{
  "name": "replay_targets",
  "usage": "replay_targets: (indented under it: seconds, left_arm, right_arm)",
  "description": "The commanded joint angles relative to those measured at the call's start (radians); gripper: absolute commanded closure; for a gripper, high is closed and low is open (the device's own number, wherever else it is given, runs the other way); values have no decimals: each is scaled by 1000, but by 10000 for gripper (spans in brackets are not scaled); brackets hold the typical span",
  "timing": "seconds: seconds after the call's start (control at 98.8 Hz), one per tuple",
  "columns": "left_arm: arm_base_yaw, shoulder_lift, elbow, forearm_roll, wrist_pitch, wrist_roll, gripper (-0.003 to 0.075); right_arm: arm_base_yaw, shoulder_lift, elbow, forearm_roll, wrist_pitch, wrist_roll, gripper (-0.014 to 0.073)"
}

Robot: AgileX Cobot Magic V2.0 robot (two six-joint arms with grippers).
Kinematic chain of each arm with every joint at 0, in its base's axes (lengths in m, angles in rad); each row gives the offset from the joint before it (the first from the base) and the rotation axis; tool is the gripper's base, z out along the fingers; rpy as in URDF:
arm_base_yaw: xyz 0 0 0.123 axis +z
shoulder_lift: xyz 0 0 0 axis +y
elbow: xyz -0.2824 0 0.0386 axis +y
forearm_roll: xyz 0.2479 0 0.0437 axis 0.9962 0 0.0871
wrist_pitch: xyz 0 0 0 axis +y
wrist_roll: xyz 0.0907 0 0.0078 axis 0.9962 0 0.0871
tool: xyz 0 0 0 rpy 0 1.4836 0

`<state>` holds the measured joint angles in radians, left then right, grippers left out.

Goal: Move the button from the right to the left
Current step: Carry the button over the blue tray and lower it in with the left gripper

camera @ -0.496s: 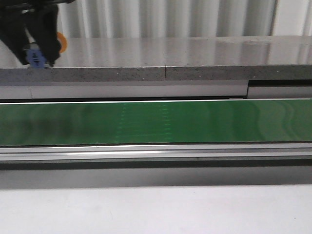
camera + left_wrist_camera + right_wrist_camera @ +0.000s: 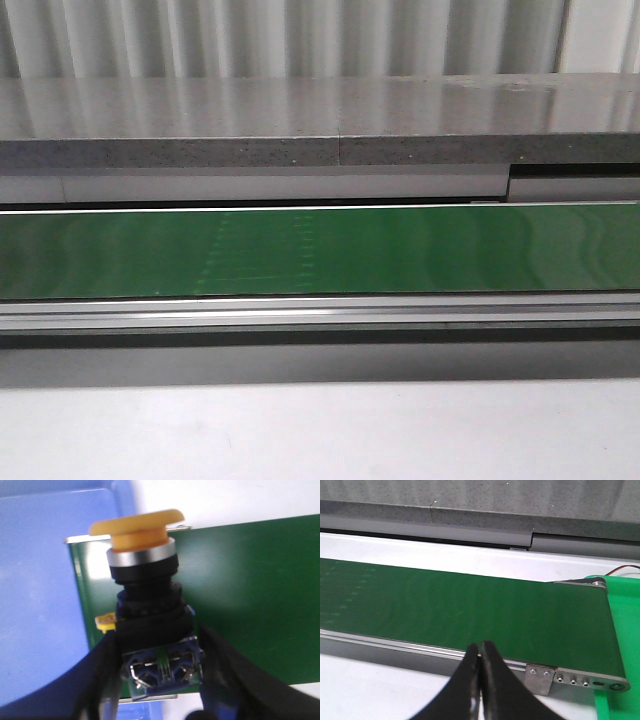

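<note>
In the left wrist view my left gripper (image 2: pixel 160 672) is shut on the button (image 2: pixel 147 605). Its black fingers (image 2: pixel 100 680) clamp the blue-grey rear block, and the yellow-orange mushroom head points away from the wrist. The button hangs above the end of the green belt (image 2: pixel 250 595), beside a blue bin (image 2: pixel 40 580). In the right wrist view my right gripper (image 2: pixel 480 652) is shut and empty, over the near rail of the green belt (image 2: pixel 470 610). Neither gripper nor the button shows in the front view.
The front view shows the green belt (image 2: pixel 400 250) running across, a grey stone ledge (image 2: pixel 300 130) behind it and a white table (image 2: pixel 320 430) in front. A green bin edge (image 2: pixel 625 620) lies past the belt's end in the right wrist view.
The left gripper with the button was at the top left corner of the front view; it has now left that view. The belt's faint markings have shifted left.
</note>
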<state>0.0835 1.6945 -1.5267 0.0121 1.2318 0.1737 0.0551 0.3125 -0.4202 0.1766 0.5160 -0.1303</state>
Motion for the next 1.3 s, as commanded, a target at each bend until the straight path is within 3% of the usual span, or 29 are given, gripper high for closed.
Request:
replay_targets:
  seconds: [0.0, 0.202, 0.405, 1.124, 1.194, 1.286]
  left_arm:
    - [47, -23, -24, 2, 19, 6, 670]
    - [141, 43, -24, 4, 6, 6, 671]
    - [189, 116, -24, 99, -39, 6, 671]
    - [249, 314, -28, 179, -147, 48, 661]
    - [249, 316, -28, 179, -152, 52, 603]
    - [249, 316, -28, 180, -158, 54, 433]
  right_arm:
    - [-1, 6, -23, 12, -79, -5, 659]
    - [-1, 6, -23, 12, -79, -5, 659]
    - [-1, 6, -23, 12, -79, -5, 659]
    - [-1, 6, -23, 12, -79, -5, 659]
    - [-1, 6, -23, 12, -79, -5, 659]
    - [-1, 6, -23, 12, -79, -5, 659]
